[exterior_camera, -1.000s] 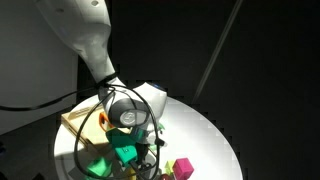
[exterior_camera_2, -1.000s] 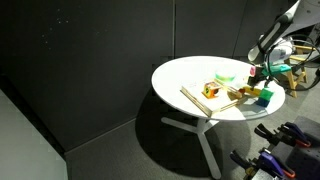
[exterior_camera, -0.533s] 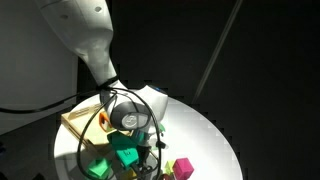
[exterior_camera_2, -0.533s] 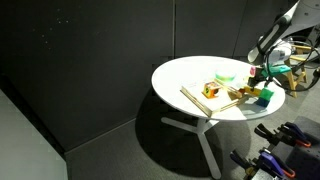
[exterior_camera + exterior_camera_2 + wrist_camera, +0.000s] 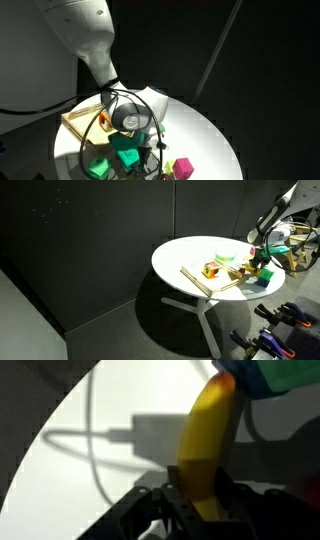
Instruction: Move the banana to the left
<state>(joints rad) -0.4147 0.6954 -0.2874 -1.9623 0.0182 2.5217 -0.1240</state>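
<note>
in the wrist view the banana (image 5: 208, 430) fills the middle of the picture: a smooth, plain yellow, long and gently curved shape, its surface glossy and unmarked, wider through the middle and narrowing toward the far tip. its near end sits between the two dark fingers (image 5: 172, 495) of the gripper (image 5: 203, 485), which press on it from both sides, so the tool is clamped on the banana. the far tip points up the picture and ends just beside a blurred green block (image 5: 285, 375); a small red-orange patch shows at that tip, too blurred to name. under the banana lies the white table (image 5: 70, 480), crossed by grey shadows. whether the banana is lifted or touching the tabletop cannot be told

in an exterior view the gripper (image 5: 150, 140) hangs low over the round white table (image 5: 215, 130), at the end of the white arm, with a green cube (image 5: 125, 155) just beside it, a pink cube (image 5: 183, 167) near the table edge and a wooden frame (image 5: 78, 120) behind the arm. the banana itself is too small and hidden to pick out there. in an exterior view the gripper (image 5: 262, 254) is over the right side of the table (image 5: 190, 252), close above the green cube (image 5: 265, 277), with wooden sticks (image 5: 195, 280) lying near the middle
</note>
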